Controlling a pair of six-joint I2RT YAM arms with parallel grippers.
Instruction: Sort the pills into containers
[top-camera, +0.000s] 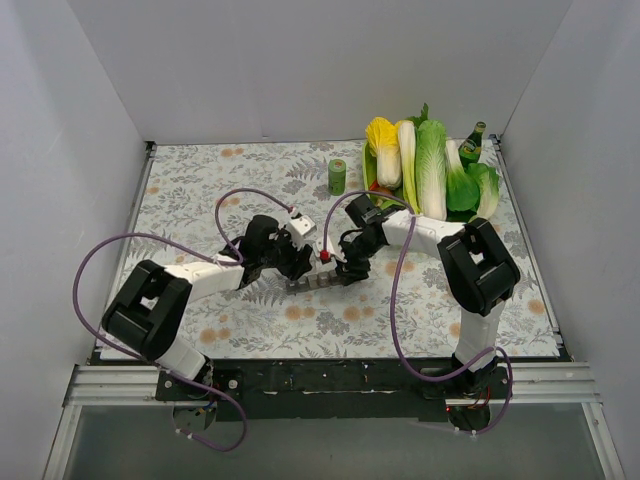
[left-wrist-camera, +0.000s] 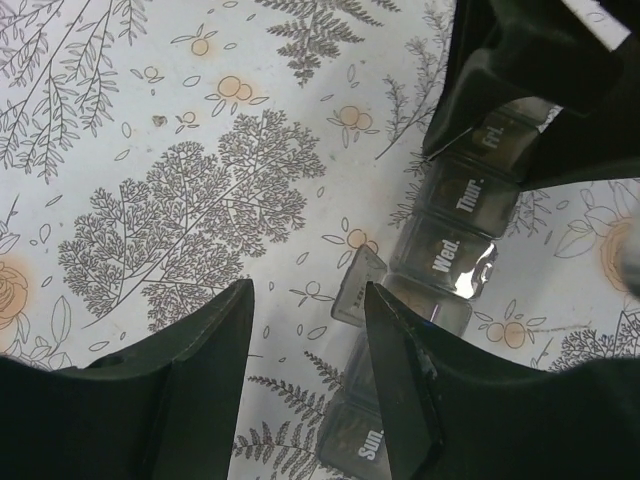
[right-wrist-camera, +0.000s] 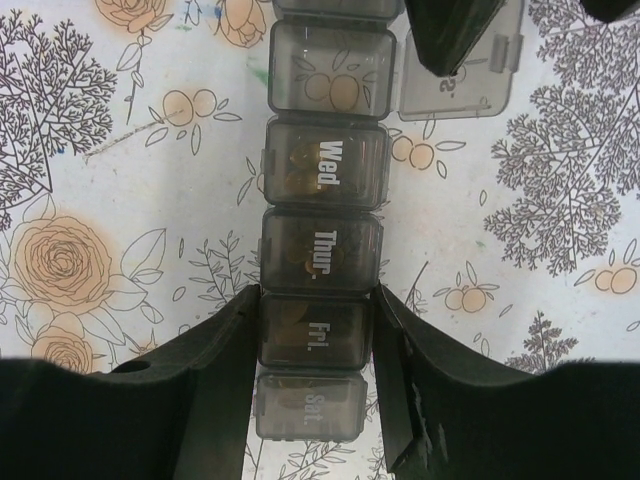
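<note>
The containers (top-camera: 315, 283) are a smoky grey strip of day-labelled compartments lying on the floral cloth between my grippers. In the right wrist view the strip (right-wrist-camera: 325, 165) runs up the middle. My right gripper (right-wrist-camera: 317, 300) is shut on it, one finger on each side of the "Fri." compartment. The compartment above "Wed." has its lid (right-wrist-camera: 460, 80) flipped open to the right. My left gripper (left-wrist-camera: 308, 292) is half open, and its right finger (left-wrist-camera: 400, 370) lies over the strip (left-wrist-camera: 455, 250) near "Sun.", beside the open lid (left-wrist-camera: 357, 288). Brownish shapes show dimly inside closed compartments. I see no loose pills.
A green can (top-camera: 337, 176) stands behind the grippers. Toy cabbages and greens (top-camera: 430, 170) and a green bottle (top-camera: 472, 145) fill the back right corner. A small red thing (top-camera: 325, 256) shows between the two wrists. White walls enclose the table.
</note>
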